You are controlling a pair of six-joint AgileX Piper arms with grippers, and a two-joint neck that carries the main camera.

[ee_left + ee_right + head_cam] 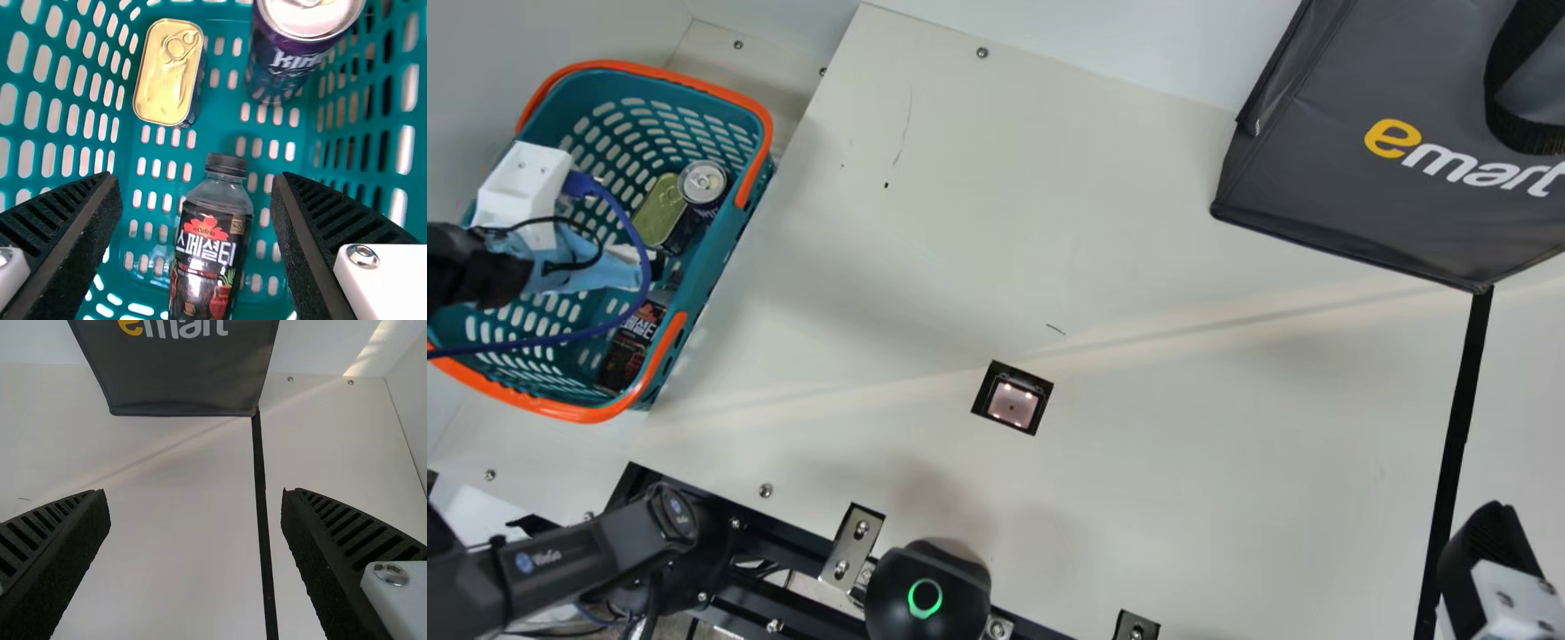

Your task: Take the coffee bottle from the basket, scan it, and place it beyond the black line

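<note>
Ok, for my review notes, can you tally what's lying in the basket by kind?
Bottles: 1, the dark-labelled coffee bottle
Drink cans: 1, the purple can
Flat ring-pull tins: 1, the gold-topped tin
Total: 3

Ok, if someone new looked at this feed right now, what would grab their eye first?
Probably the teal basket with its bright orange handles, at the main view's left, with my left arm's gripper over the bottle inside it. Next, the big dark bag at that view's upper right, its lower corner meeting the black line. Then the small lit scanner window set into the pale table between them.
</note>
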